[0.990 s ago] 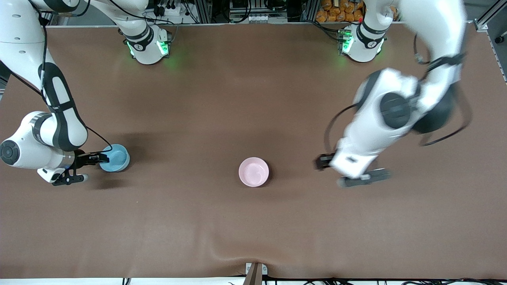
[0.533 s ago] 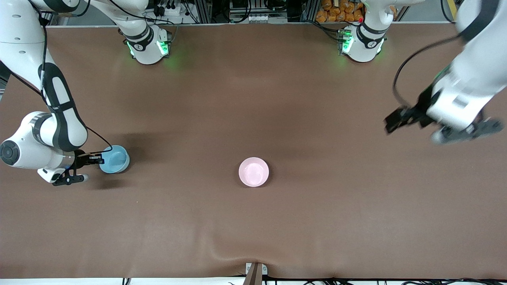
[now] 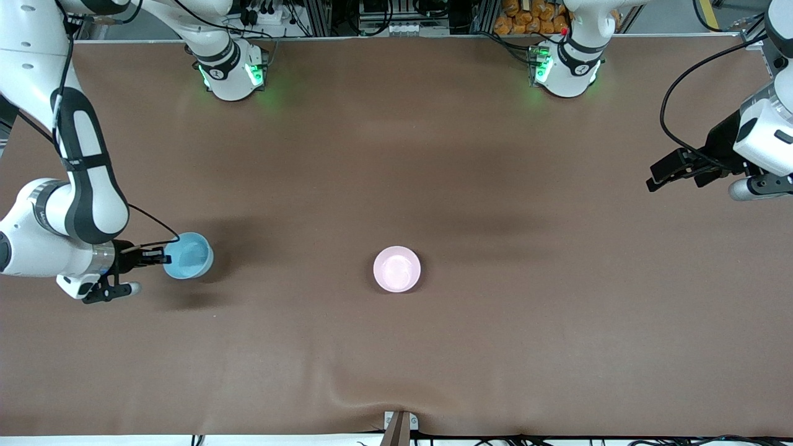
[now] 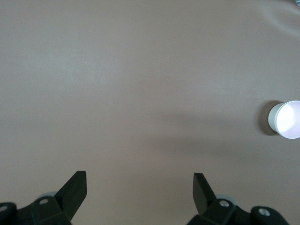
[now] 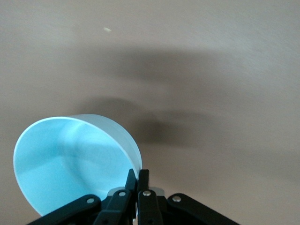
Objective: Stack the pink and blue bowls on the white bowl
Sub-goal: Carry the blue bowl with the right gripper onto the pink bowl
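Observation:
My right gripper [image 3: 162, 257] is shut on the rim of the light blue bowl [image 3: 188, 256] and holds it tilted just above the table at the right arm's end. In the right wrist view the closed fingers [image 5: 138, 174] pinch the blue bowl's wall [image 5: 70, 159]. The pale pink bowl [image 3: 397, 269] sits upright at the table's middle, and shows small in the left wrist view [image 4: 287, 120]. No separate white bowl shows; it is hidden. My left gripper [image 3: 664, 172] is open and empty over the left arm's end of the table, its fingers wide apart [image 4: 139, 180].
The brown table [image 3: 396, 155] is bare apart from the bowls. A small metal bracket [image 3: 399, 424] sits at the table edge nearest the front camera. The arm bases [image 3: 232, 71] stand along the edge farthest from that camera.
My left arm swung away from beside the pink bowl to the left arm's end of the table. My right gripper raised the blue bowl and shifted it slightly toward the table's middle.

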Tool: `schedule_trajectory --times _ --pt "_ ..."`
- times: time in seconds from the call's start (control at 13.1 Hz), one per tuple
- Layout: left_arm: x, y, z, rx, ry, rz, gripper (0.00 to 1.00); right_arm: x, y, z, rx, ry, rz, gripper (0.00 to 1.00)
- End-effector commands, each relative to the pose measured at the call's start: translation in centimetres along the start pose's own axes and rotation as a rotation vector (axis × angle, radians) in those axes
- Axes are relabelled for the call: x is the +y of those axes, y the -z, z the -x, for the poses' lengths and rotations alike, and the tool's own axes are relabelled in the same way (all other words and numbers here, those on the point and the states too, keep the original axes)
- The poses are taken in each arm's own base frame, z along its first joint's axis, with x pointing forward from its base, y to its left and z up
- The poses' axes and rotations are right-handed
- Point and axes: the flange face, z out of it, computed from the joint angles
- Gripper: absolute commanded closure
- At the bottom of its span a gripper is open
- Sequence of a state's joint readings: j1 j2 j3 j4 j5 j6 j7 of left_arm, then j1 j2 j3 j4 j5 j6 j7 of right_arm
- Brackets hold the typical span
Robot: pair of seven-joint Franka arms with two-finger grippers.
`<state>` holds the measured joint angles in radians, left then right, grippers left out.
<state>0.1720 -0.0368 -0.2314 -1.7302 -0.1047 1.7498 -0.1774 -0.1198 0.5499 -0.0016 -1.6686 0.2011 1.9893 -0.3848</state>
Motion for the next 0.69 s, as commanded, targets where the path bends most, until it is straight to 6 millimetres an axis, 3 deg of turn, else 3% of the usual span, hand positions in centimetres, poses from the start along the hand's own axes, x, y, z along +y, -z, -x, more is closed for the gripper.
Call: schedule_trajectory --times 0.0,0.3,0.46,0.61 --pt "0.6 1.0 0.4 0.027 -0.005 0.008 0.00 -6.6 -0.3 -1.2 -0.013 -0.067 -0.015 1.00" --pt "0.6 1.4 0.0 0.033 -0.007 0.000 0.00 -16.9 -1.1 -2.7 -0.019 -0.224 -0.054 1.00" --pt "0.8 1.3 0.1 0.029 -0.013 -0.013 0.00 -23.1 -0.7 -3.3 -0.012 -0.296 -0.056 1.00" --pt "1.0 1.2 0.4 0.008 -0.012 -0.017 0.00 -29.3 -1.9 -2.9 -0.019 -0.387 -0.041 1.00"
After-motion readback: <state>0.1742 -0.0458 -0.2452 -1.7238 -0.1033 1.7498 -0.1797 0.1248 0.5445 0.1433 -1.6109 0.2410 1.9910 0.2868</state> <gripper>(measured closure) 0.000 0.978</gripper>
